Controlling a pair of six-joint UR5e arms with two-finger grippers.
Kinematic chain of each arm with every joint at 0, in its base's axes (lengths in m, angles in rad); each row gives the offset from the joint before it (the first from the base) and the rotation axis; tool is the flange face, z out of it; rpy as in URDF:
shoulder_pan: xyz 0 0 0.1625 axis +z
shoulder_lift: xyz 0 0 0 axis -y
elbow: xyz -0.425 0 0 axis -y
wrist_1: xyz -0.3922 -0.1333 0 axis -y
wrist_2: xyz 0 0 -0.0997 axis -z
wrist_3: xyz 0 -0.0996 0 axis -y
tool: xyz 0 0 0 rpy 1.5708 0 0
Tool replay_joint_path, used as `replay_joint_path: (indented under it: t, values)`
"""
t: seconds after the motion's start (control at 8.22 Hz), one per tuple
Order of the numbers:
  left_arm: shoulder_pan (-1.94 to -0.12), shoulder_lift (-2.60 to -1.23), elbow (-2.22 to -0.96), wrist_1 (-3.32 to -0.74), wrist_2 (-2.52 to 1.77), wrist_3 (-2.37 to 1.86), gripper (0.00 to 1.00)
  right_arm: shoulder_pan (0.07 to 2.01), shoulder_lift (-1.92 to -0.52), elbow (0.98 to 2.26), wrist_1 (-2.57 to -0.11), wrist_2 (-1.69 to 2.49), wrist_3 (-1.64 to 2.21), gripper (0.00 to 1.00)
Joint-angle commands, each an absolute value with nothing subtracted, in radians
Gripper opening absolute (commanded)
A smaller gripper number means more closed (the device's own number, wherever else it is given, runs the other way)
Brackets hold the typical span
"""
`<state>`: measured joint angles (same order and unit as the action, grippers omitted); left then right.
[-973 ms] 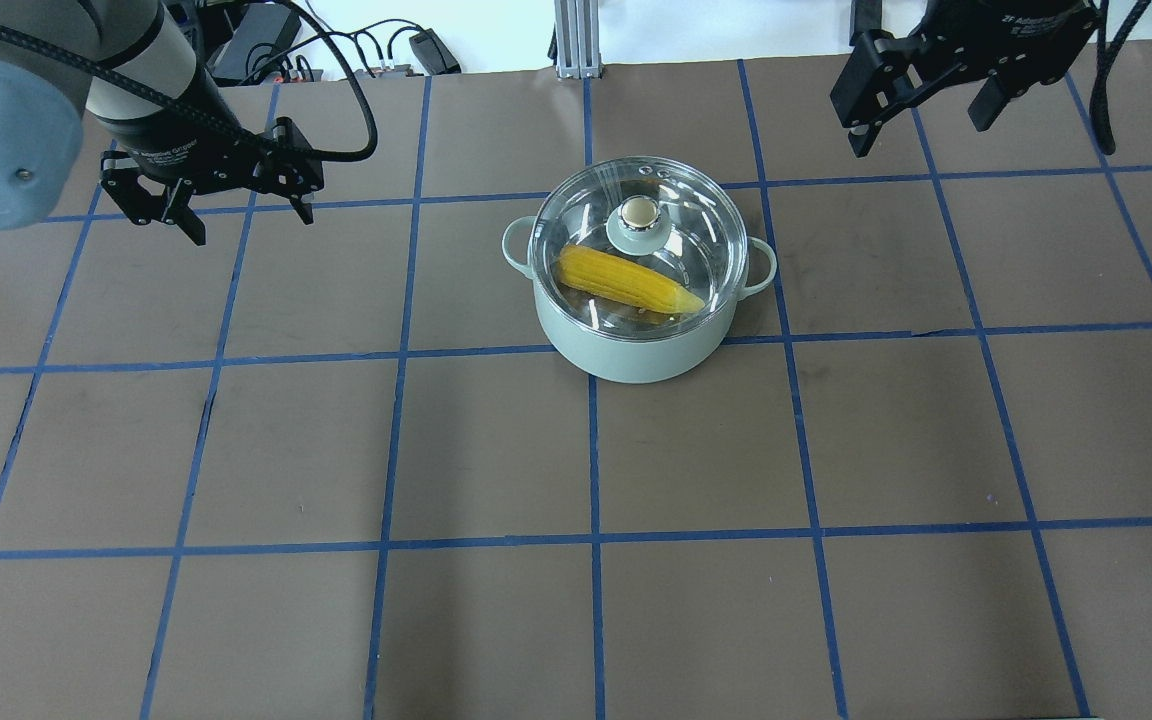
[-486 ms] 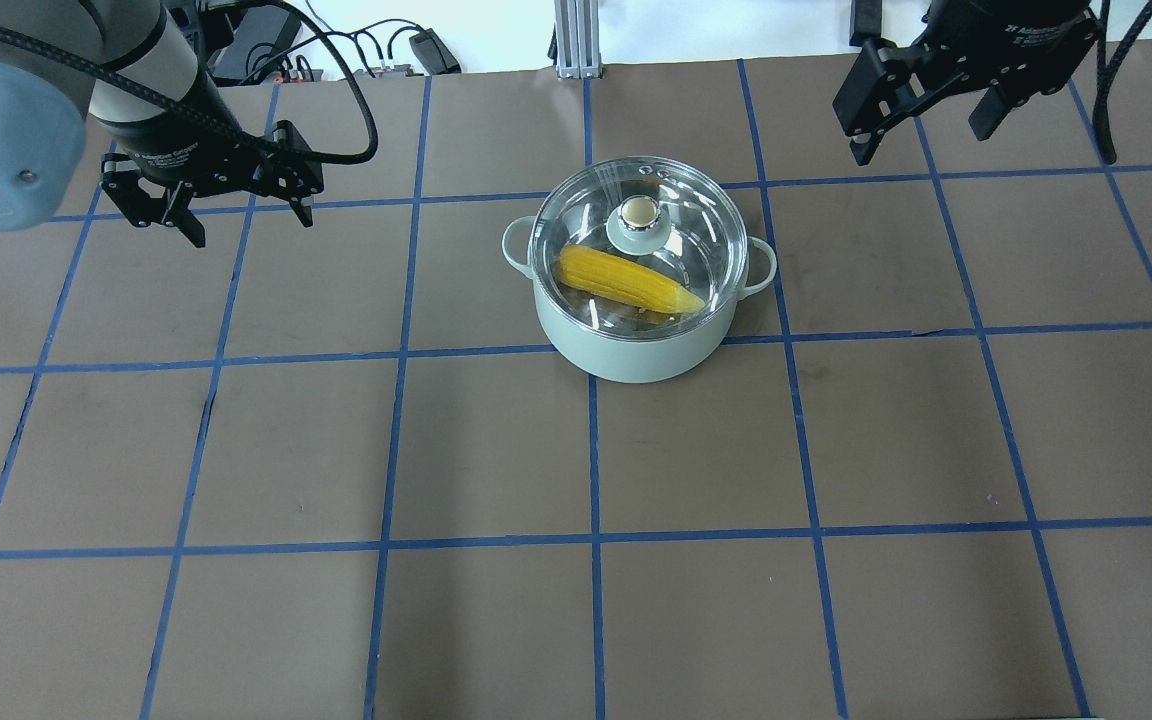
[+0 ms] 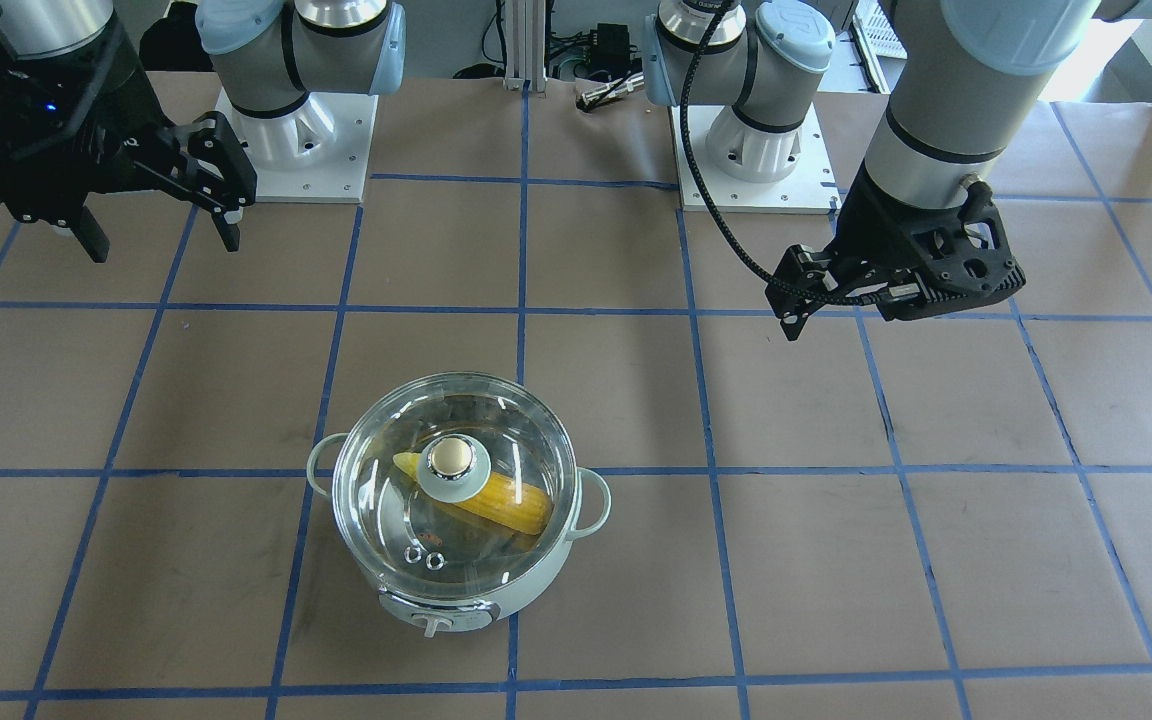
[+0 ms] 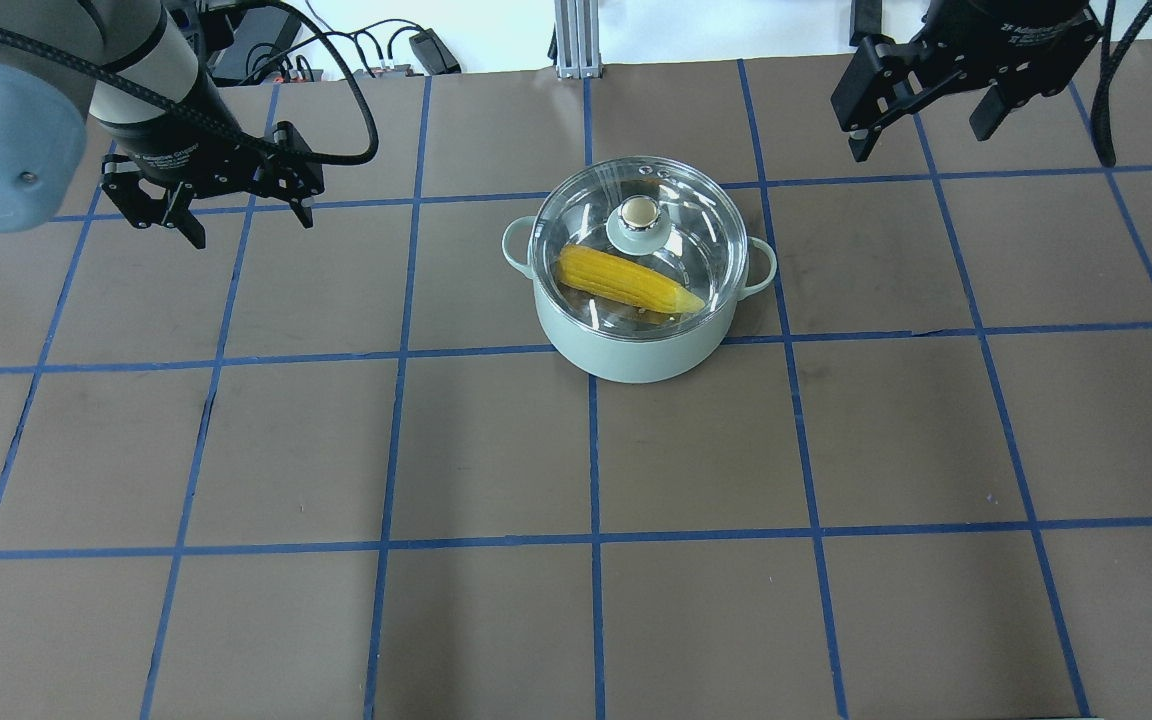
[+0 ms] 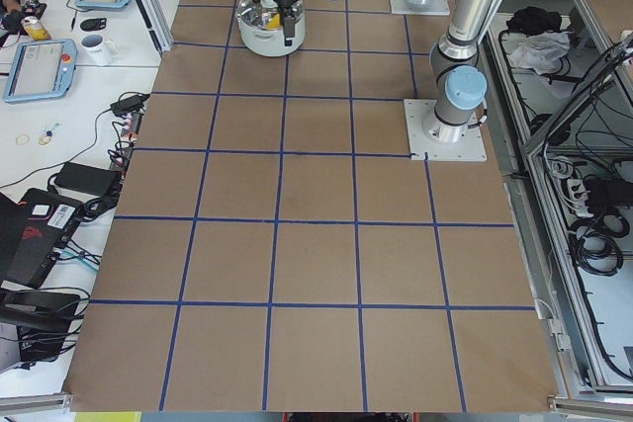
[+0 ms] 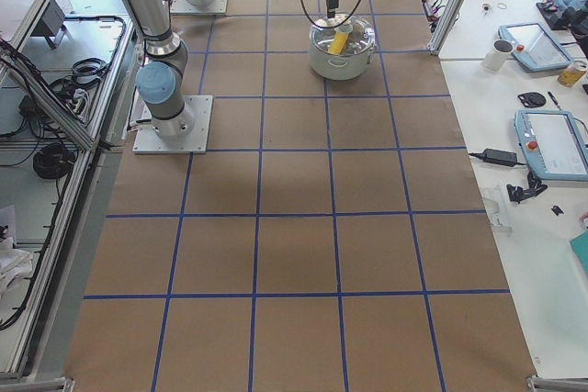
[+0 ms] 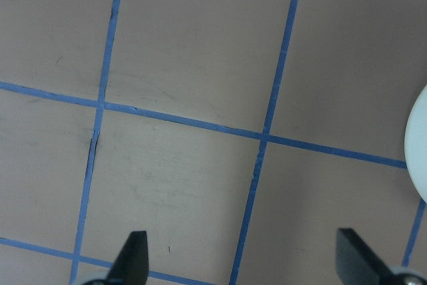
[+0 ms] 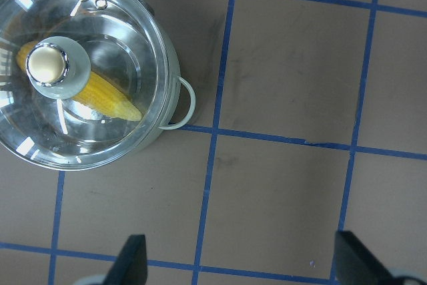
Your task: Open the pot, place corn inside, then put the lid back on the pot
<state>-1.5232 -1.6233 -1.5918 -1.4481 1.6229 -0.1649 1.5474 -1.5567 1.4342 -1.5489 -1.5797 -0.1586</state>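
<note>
Fingers (image 7: pixel 132 259) of the black two-finger left gripper (image 4: pixel 251 228) stand wide apart, and in the left wrist view we see only the brown paper-covered table (image 4: pixel 236 450) with its blue tape grid between them. We find the black two-finger right gripper (image 4: pixel 919 132) spread just as wide, its fingers (image 8: pixel 130 261) framing bare table in the right wrist view. We take the round pale mint-green pot (image 4: pixel 636 352) as landmark. It stands upright on the table over a crossing of the blue tape lines. The left gripper hangs above the table well off the pot's left side, the right gripper well off its right side, and neither touches it. We note two small loop handles (image 4: pixel 514 245) on opposite sides of the pot and a front dial (image 3: pixel 433 622) on the side turned away from the robot. The round clear glass lid (image 4: pixel 698 228) sits level on the pot's rim and covers the whole opening, with its pale green, beige-topped knob (image 4: pixel 636 214) at the centre. Two small vent holes (image 3: pixel 421 557) lie near the lid's edge on the dial's side. Through the glass we see the bright yellow corn cob (image 4: pixel 626 280) lying slantwise on the shiny steel floor inside the pot. Part of it passes under the knob, and its paler pointed tip lies toward the handle on the robot's right.
</note>
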Motion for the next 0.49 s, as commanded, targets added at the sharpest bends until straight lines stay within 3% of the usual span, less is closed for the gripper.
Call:
replay_joint_path:
  t: [0.0, 0.36]
  values:
    - [-1.522, -1.623, -1.592, -1.448, 1.623, -0.164, 1.0, 1.56, -1.559, 1.434, -1.549, -1.58, -0.089, 1.0]
    - [-1.523, -1.624, -1.591, -1.453, 1.624, -0.158, 1.0, 1.569, -1.559, 1.434, -1.552, -1.582, -0.087, 1.0]
